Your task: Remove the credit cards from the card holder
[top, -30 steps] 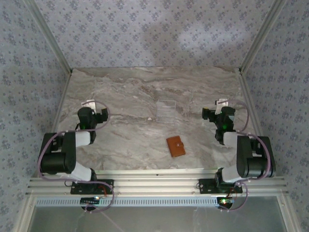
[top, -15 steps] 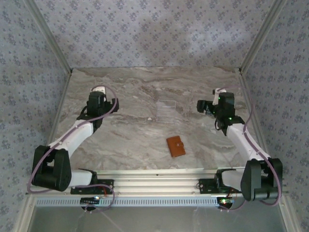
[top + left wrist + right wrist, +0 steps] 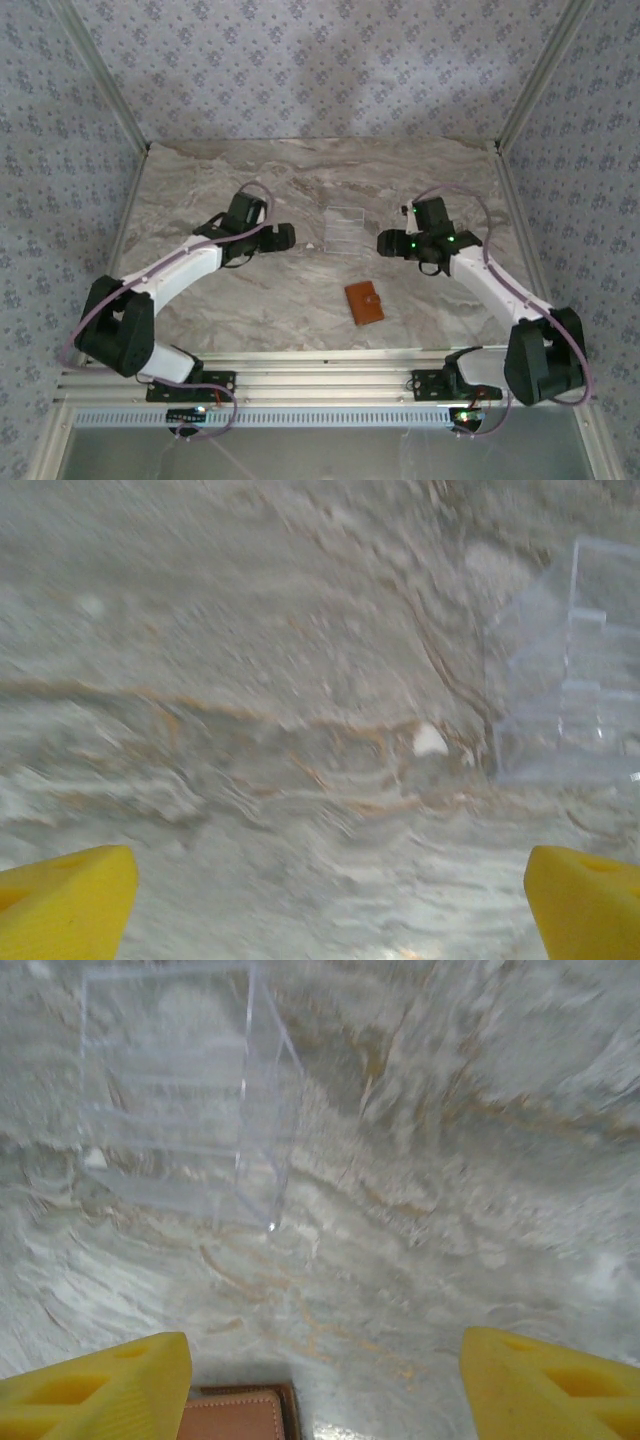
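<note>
card holder lies folded shut on the marble table, just behind my right gripper on my base's side; both my hands are empty.

from my right wrist, the holder's tan leather edge peeks in at the bottom between my yellow fingers, closer to the left one; those fingers stand apart with nothing between them. ahead of that hand and a little to its left sits the clear plastic tray, apart from the holder. my left gripper hovers on the tray's other side, jaws spread wide over bare marble, gripping nothing; the tray is ahead and to its right.
</note>
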